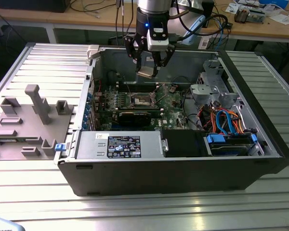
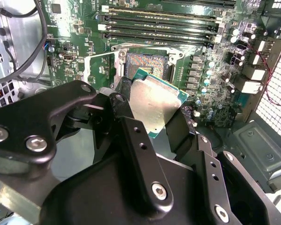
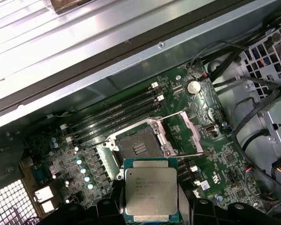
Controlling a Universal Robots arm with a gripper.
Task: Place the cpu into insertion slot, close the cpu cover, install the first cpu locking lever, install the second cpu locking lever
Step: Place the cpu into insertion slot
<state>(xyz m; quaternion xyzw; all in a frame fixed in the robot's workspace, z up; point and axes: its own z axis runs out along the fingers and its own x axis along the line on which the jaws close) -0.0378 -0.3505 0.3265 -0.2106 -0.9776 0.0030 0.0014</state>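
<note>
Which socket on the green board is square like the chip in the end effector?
The small dark insertion slot with a metal rim: square, like the flat silver-grey cpu. The black memory slots beside it are long, narrow and parallel.

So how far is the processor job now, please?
Nothing looks finished yet. In hand: the gripper is shut on the chip, held above the board. Left: the socket is empty and its cover stands open, so seating, closing and both levers are not yet done.
</note>
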